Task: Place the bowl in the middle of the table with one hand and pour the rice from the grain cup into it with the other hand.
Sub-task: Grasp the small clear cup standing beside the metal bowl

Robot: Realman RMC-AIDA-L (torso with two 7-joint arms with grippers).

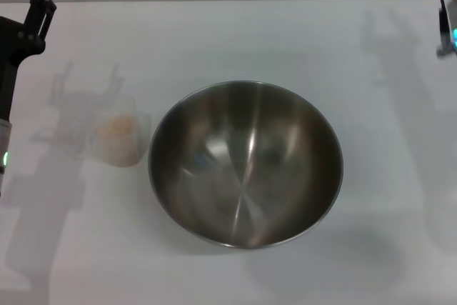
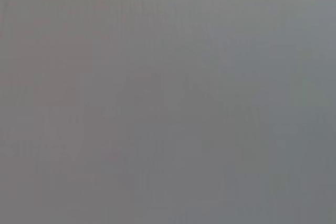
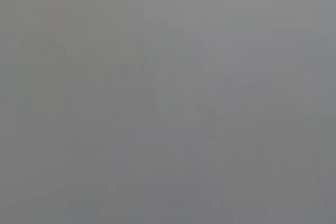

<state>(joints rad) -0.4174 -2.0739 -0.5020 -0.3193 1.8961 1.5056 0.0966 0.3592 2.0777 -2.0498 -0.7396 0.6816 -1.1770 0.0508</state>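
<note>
your bowl [image 1: 245, 164] sits upright on the white counter [image 1: 235, 33], roughly at its middle as the head view shows it, and nothing lies inside it; you see only the brushed steel and its reflections. just beside it, on the robot's left, stands the grain cup [image 1: 120, 138], upright on the counter, with a narrow strip of bare counter between its wall and the bowl's rim, so the two are close but not touching. through the cup's frosted wall you can make out the rice [image 1: 118, 130] as a pale beige heap, still in the cup. further out, your left pincer [image 1: 37, 1] hangs at the far left edge of the head view, well apart from the cup and the bowl, with nothing between its dark fingers; whether those fingers are spread or closed you cannot tell from this angle. your right pincer [image 1: 444, 12] shows only as a sliver at the far right corner, well away from the bowl, and its state cannot be told either. both wrist views give you nothing but a flat grey field, with no object to be made out in them.
</note>
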